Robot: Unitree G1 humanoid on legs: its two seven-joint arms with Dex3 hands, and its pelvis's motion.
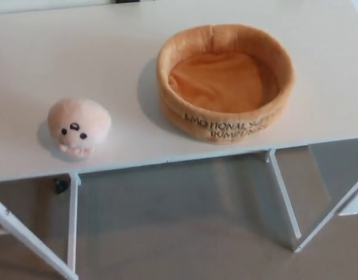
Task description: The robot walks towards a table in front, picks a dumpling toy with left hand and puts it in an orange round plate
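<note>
A pale pink plush dumpling toy with a small dark face lies on the white table, near its front edge at the left. To its right stands the orange round plate, a soft fabric basket with black lettering on its wall, and nothing lies inside it. The two are a hand's width apart. Neither of my hands nor any part of my arms shows in the head view.
The table's front edge crosses the lower middle of the view. White legs and slanted braces stand below it on a brown floor. A small dark object lies on the floor under the table at the left.
</note>
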